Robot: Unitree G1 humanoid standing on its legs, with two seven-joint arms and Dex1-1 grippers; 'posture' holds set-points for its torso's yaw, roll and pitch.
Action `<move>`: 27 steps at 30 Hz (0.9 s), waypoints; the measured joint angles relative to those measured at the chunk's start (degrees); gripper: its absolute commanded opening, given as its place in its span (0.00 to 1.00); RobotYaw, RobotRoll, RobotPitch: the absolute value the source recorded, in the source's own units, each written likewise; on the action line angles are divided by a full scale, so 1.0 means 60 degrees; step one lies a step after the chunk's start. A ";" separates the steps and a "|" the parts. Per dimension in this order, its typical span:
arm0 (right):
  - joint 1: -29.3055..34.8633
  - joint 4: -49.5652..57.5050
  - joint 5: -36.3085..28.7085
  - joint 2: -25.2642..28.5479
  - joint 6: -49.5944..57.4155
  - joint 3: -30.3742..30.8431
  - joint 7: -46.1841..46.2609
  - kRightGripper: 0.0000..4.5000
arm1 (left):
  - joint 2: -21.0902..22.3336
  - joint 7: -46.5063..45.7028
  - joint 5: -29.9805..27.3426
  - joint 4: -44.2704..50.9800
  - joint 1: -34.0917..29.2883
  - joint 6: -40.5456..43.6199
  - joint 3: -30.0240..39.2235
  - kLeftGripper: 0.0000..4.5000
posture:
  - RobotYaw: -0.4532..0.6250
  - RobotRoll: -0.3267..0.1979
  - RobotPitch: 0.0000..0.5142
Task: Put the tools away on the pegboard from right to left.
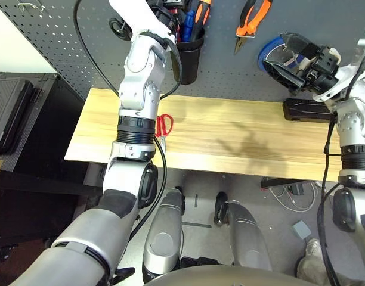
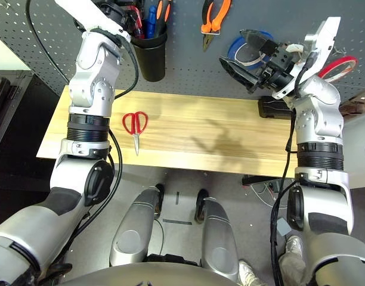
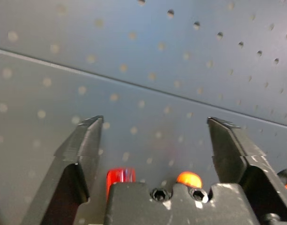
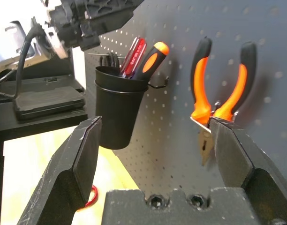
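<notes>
Head views: the orange-and-black-handled pliers (image 2: 214, 16) hang on the dark grey perforated pegboard (image 2: 188, 65), and the slim red-handled screwdriver (image 4: 132, 56) stands in the black cup (image 2: 150, 55). The red-handled scissors (image 2: 135, 126) lie on the wooden worktop (image 2: 230, 137), apparently last to go.

Wrist views: left gripper (image 3: 155, 140) and right gripper (image 4: 155, 140) fingers apart, empty. No legible writing.

A blue tape roll (image 2: 245, 50) hangs on the board beside a red tape roll (image 2: 339, 67). A flat black case (image 1: 306, 111) lies at the wooden table (image 2: 218, 140)'s back edge.
</notes>
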State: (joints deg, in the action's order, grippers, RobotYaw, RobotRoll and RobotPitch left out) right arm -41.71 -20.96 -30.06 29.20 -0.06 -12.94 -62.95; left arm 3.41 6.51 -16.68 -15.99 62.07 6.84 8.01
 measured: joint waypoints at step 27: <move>0.1234 0.0556 0.0606 -0.0279 0.0520 0.1383 -0.0367 1.00 | 0.1788 -0.0369 -0.0365 0.7300 -0.5085 0.5256 -0.0124 0.99 | 0.72 0.62 0.53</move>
State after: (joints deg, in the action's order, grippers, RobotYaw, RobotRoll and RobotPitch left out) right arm -34.31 -17.62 -26.42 27.52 3.06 -4.64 -65.15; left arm 14.14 4.30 -18.86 27.81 31.56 38.37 7.27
